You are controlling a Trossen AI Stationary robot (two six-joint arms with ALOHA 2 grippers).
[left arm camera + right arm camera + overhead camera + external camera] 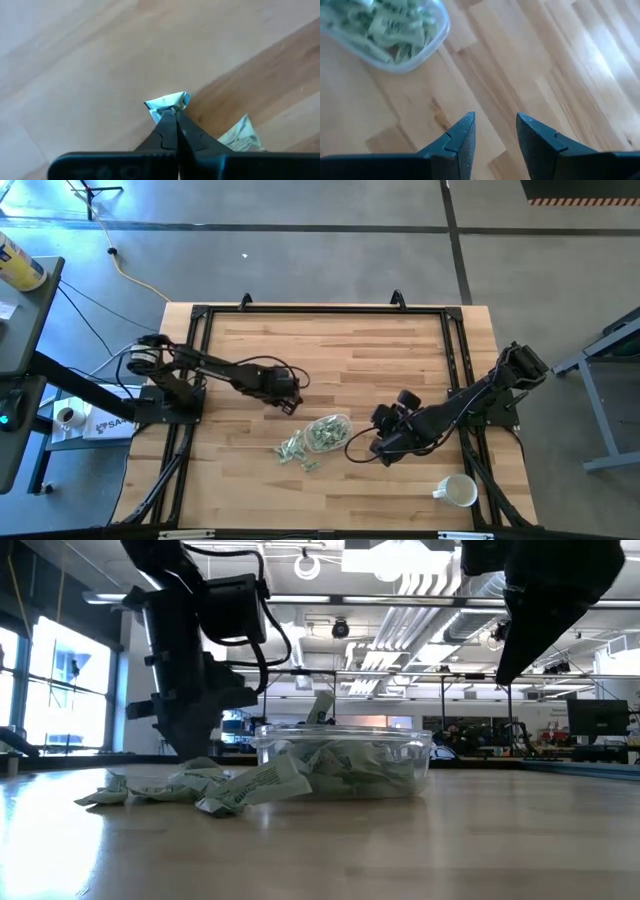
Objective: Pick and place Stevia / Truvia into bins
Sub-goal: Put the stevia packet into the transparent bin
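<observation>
Leftmost, my left gripper [175, 111] has its two dark fingers pressed together on one small pale green and white paper sweetener packet [167, 101], pinching it by an edge so the paper pokes out beyond the tips. I judge that thin grip suits something so flat: only an edge gives the fingers a purchase. Seen from above, this gripper [287, 402] hangs over bare wood, near the clear shallow plastic container [329, 430] but not yet over it, so the carry looks only just begun.

Next along, a loose heap of the same green and white packets [294, 448] lies on the light wooden tabletop [330, 360], just beside the container's near-left side, some touching its wall. They sit close, I think, so each trip is short. The container is already well filled with packets [345, 767], which press against its transparent wall in the low view.

Further right, my right gripper [495, 131] hovers with its fingers spread apart and nothing between them, pointed down at bare wood with the container's rim [432, 42] off ahead. It waits clear of the bin, leaving the left arm room to come in.

Far right, a white handled mug [458, 491] stands near the table's corner, well apart from the work.
</observation>
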